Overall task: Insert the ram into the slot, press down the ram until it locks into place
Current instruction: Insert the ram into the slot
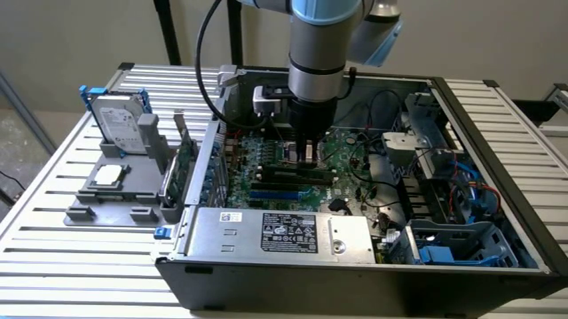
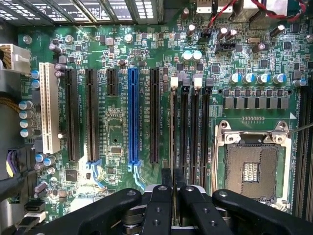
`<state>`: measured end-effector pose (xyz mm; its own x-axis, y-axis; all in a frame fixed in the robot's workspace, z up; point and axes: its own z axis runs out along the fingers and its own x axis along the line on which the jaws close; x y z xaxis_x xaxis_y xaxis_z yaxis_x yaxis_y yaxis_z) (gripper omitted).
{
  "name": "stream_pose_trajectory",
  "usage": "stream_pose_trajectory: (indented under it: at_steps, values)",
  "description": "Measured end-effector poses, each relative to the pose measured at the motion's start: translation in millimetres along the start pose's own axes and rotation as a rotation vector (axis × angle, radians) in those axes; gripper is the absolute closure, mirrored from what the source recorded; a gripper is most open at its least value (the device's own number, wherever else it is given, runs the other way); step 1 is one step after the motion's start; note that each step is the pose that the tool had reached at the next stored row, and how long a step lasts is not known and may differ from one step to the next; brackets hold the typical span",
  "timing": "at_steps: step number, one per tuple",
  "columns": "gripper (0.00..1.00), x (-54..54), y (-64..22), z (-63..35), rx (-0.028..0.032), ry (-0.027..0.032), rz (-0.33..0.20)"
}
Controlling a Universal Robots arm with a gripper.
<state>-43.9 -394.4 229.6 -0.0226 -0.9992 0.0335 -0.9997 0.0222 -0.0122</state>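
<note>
Low inside the open computer case, my gripper [image 1: 307, 157] hangs over the motherboard [image 1: 342, 149]. Its two fingers [image 2: 161, 205] are shut on the ram [image 2: 174, 147]. The ram shows edge-on as a thin dark strip. It lies along the black slot [image 2: 174, 93] nearest the blue socket [image 2: 133, 117], the one with a white end clip. I cannot tell how deep the ram sits in that slot. Three more parallel memory slots [image 2: 195, 132] lie beside it, toward the processor socket [image 2: 252, 169]. The same dark slots [image 1: 293, 174] lie under the gripper in the exterior view.
The case walls [image 1: 497, 153] close in the board. A silver power supply [image 1: 284, 232] and a drive cage [image 1: 461, 242] stand along the case front. Loose cables [image 1: 377, 193] run near the board. Outside the case, at the exterior view's left, a grey fixture [image 1: 116, 189] holds a hard drive [image 1: 120, 123].
</note>
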Motion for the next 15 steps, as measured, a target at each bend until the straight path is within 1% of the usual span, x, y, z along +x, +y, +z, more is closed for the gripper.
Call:
stream_pose_trajectory:
  at_steps: [2, 5, 8, 9, 10, 11, 12, 13, 14, 15]
  values:
    - [0.87, -0.4, 1.0, 0.2, 0.0030, -0.0005, 0.000]
    - [0.87, -0.9, 4.7, -0.1, 0.0027, -0.0003, 0.000]
    - [0.87, -1.0, 6.9, -2.8, 0.0027, -0.0001, 0.000]
    - [0.87, -1.1, 7.3, -3.8, 0.0031, -0.0001, 0.000]
    - [0.87, -1.0, 7.4, -4.7, 0.0051, -0.0003, 0.000]
    - [0.87, -1.0, 7.5, -5.2, 0.0118, -0.0003, 0.000]
    - [0.87, -1.5, 7.8, -5.1, 0.0238, -0.0008, 0.001]
    - [0.87, -1.7, 8.2, -5.3, 0.0378, -0.0005, 0.001]
    - [0.87, -1.9, 9.4, -5.2, 0.0499, -0.0009, 0.002]
    - [0.87, -2.0, 11.1, -5.2, 0.0541, -0.0011, 0.002]
